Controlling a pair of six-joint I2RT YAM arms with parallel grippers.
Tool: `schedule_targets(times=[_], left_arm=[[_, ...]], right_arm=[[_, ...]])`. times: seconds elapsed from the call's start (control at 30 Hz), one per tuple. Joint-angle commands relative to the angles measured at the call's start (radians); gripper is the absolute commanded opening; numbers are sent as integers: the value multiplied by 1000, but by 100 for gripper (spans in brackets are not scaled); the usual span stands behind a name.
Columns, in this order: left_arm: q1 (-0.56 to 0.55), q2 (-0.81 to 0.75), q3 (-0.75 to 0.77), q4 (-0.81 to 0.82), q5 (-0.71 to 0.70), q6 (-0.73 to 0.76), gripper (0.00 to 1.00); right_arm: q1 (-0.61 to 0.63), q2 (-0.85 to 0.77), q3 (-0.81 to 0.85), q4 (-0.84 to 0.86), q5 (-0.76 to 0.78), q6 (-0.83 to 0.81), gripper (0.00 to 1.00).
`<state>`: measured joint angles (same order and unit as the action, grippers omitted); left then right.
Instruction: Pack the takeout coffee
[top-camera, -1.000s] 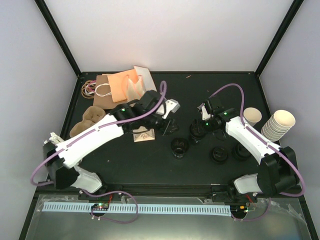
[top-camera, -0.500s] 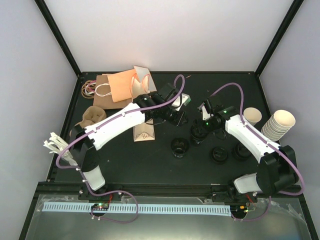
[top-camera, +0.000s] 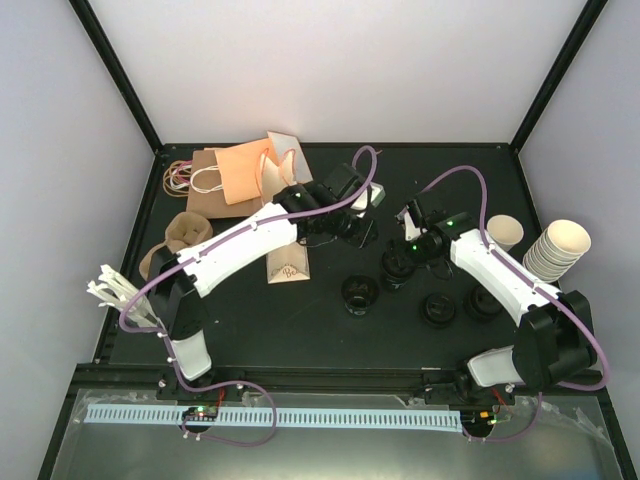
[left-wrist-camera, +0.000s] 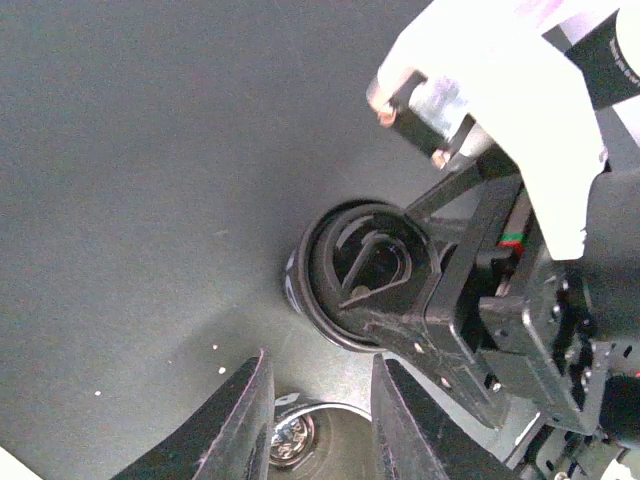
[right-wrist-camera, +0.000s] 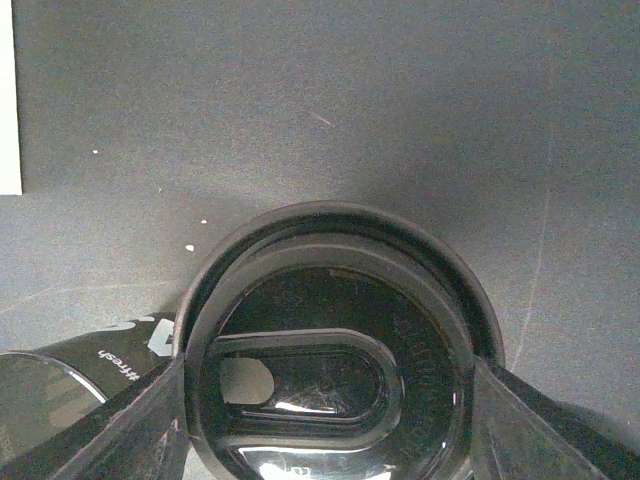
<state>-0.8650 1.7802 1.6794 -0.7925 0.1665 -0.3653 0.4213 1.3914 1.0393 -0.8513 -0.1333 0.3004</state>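
Note:
The takeout coffee, a dark cup under a black lid, stands upright near the middle of the table. My right gripper is at it. My right gripper is shut on the black lid, with a finger against each side of its rim. My left gripper reaches across the middle and hovers just beside that lid. It is open, with a narrow gap and nothing between its fingers.
Two more black lids lie in front of the right gripper. A small kraft bag lies mid-table. Orange and brown paper bags sit at the back left, and a brown pulp carrier at the left.
My left arm has swung right, from over the small kraft bag to beside the right gripper and its lid. Its jaws have narrowed a little. The right arm has not moved.

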Motion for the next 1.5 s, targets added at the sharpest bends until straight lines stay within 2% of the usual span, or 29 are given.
schedule_targets(times=[0.0, 0.33, 0.57, 0.8, 1.2, 1.47], left_arm=[[-3, 16, 94, -57, -85, 14, 29], [29, 155, 111, -24, 38, -8, 17], [37, 220, 135, -25, 123, -8, 17], [37, 221, 80, 38, 189, -33, 17], [37, 221, 32, 71, 224, -55, 18], [36, 229, -14, 113, 266, -77, 24]], right_arm=[[5, 7, -13, -37, 20, 8, 62], [5, 8, -13, -35, 20, 10, 61], [5, 11, -10, -59, 47, 7, 61], [4, -39, -109, 26, -22, 38, 61], [6, -45, -153, 41, -8, 39, 60], [7, -42, -145, 40, -11, 37, 60]])
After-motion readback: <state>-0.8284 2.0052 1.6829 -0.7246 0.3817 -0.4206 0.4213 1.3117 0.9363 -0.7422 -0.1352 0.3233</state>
